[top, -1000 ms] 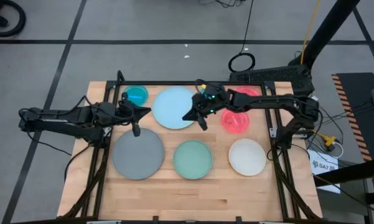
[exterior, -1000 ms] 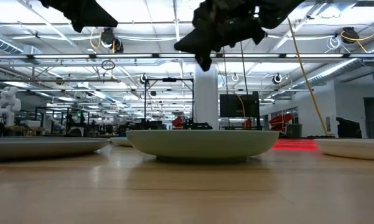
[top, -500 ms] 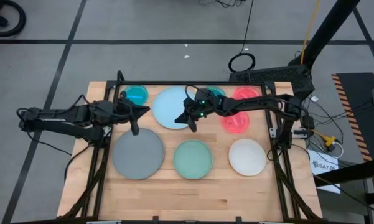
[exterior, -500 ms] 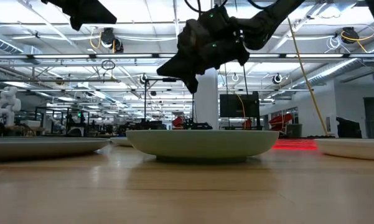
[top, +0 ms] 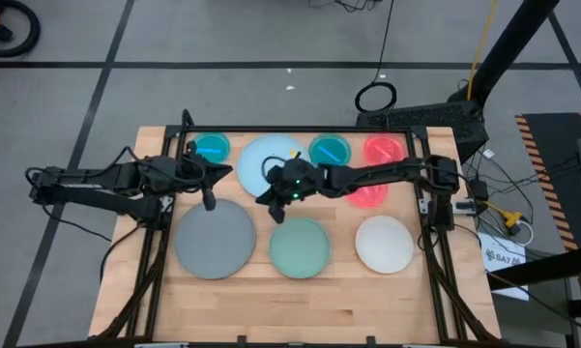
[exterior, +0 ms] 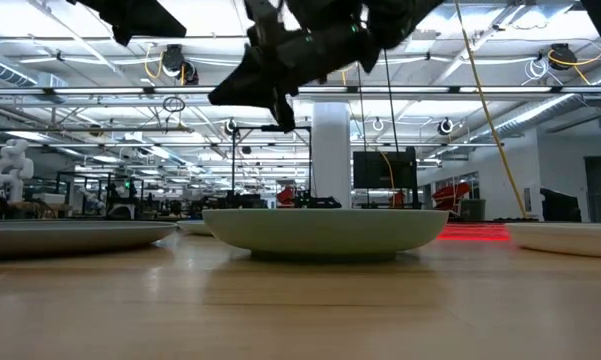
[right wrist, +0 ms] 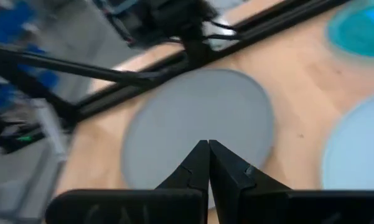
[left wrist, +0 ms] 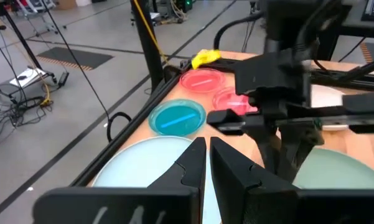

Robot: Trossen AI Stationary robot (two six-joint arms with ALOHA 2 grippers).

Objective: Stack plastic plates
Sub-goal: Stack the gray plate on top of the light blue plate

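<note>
Eight plates are spread unstacked on the bench [top: 222, 300]: grey plate [top: 215, 240], mint plate [top: 300, 246], white plate [top: 384, 244] along the near row; light blue plate [top: 256, 159] at the far edge. Right hand [top: 268, 197], clenched and empty, is held over the light blue plate's near rim. Left hand [top: 211, 200], clenched, hangs near the grey plate's far rim.

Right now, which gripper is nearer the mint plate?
Right. The right gripper hangs shut just past the mint plate, at its far left edge. The left gripper is farther left, at the grey plate's far edge.

Grey plate [top: 215, 239], mint plate [top: 300, 246], white plate [top: 384, 244]
</note>
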